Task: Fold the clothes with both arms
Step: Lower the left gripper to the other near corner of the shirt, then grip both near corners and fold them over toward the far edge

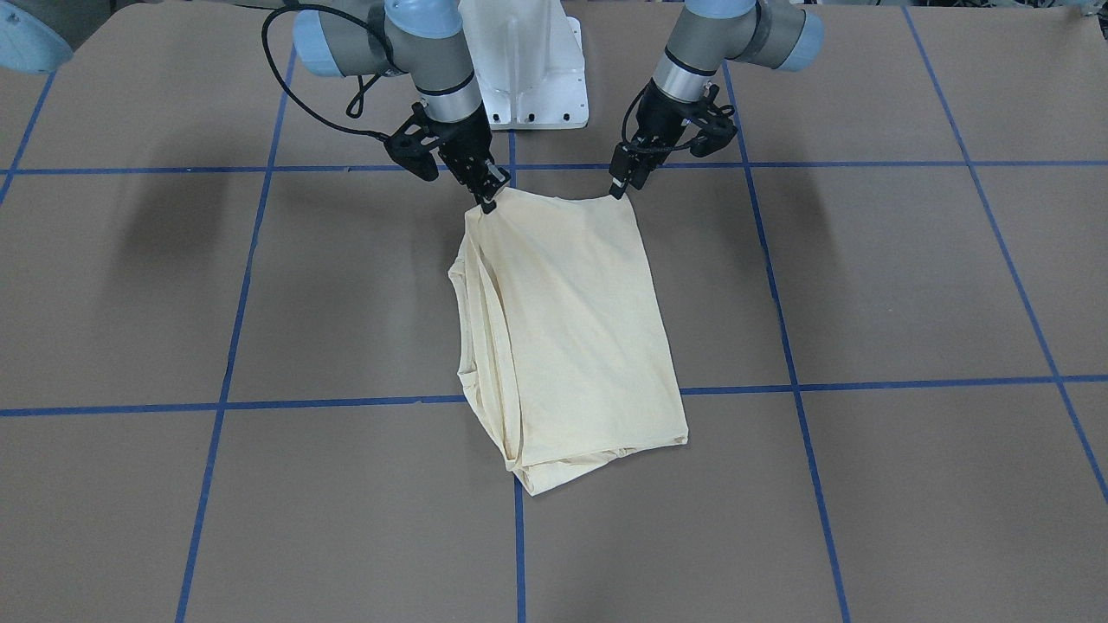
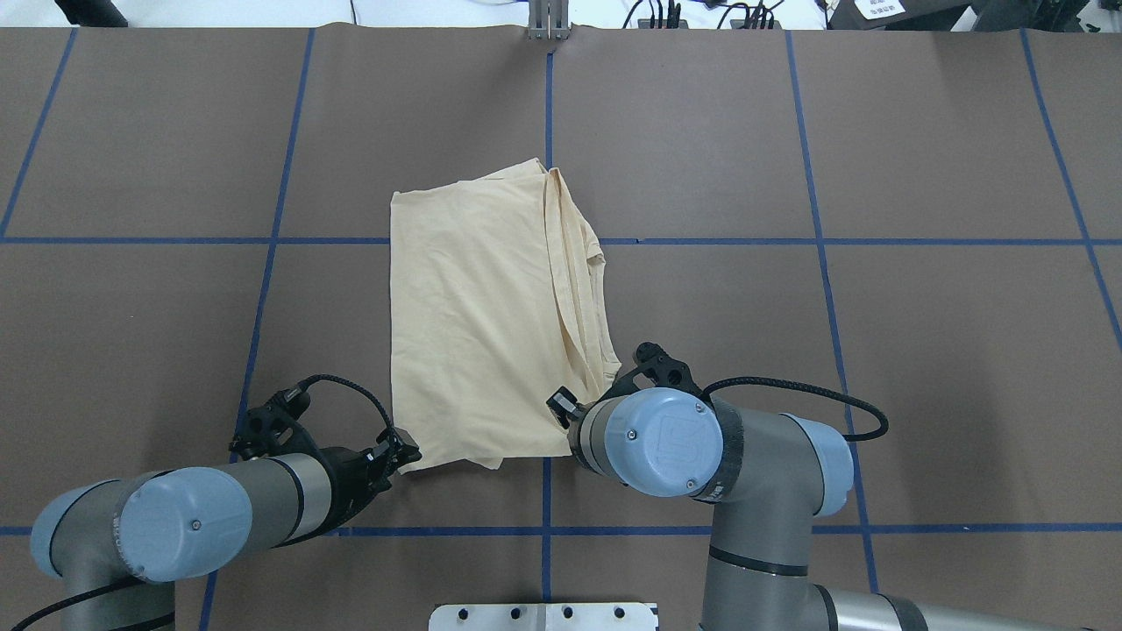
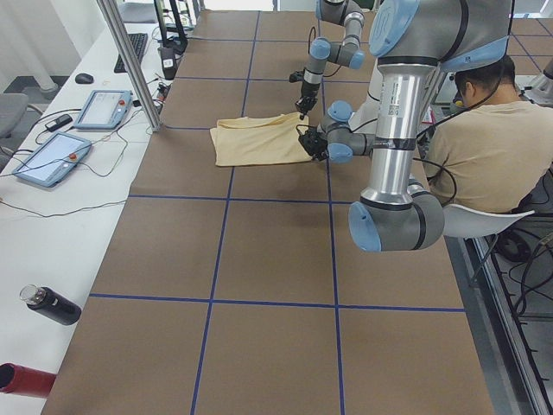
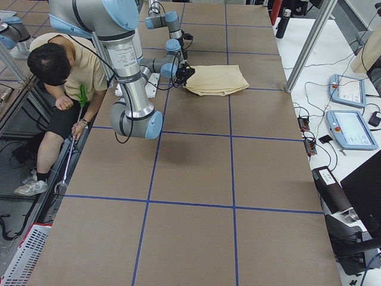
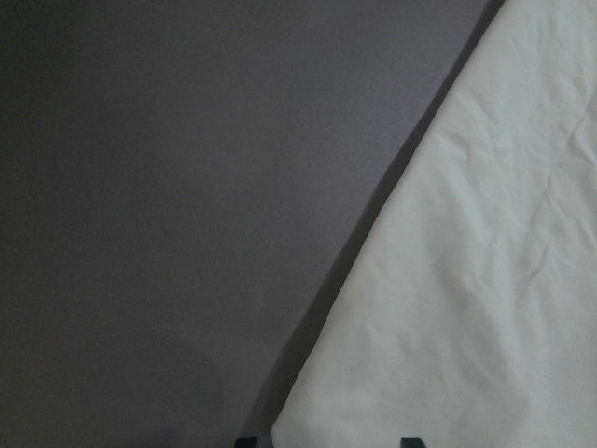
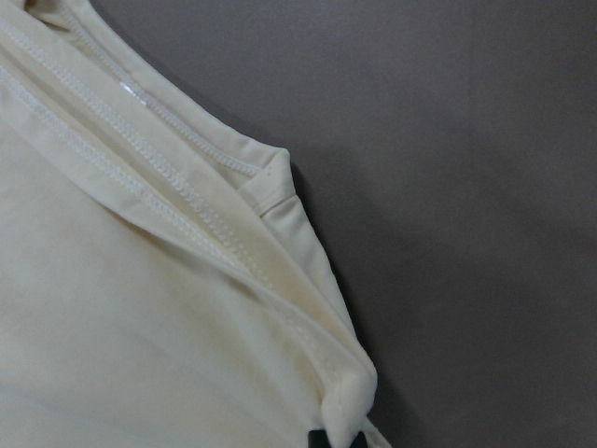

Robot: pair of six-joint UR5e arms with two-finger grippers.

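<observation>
Overhead exterior camera is showing a pale cream-yellow fabric T-shirt (image 2: pixel 478 333) lying folded into a long rectangle on the brown paper-covered table (image 2: pixel 745 140), which is crossed by blue tape lines (image 2: pixel 701 241). The garment is sitting around the middle of the table with one short edge facing the robot. Its layered, stitched hems are stacking up along the side toward the robot's right.

The black two-finger right gripper (image 1: pixel 487 202) is pinching the near right-hand corner. In the right wrist view the cloth is bunching into a small knot at the fingers, so the jaws are clamping the fabric.

The black two-finger left gripper (image 1: pixel 620 187) is sitting at the other near corner. In the left wrist view its two dark fingertips (image 5: pixel 244 442) are standing apart with flat cloth lying between them, so its jaws are parted and straddling the corner rather than squeezing it.

A seated person in a beige shirt (image 3: pixel 484 138) is bending forward behind the robot in the side views.
</observation>
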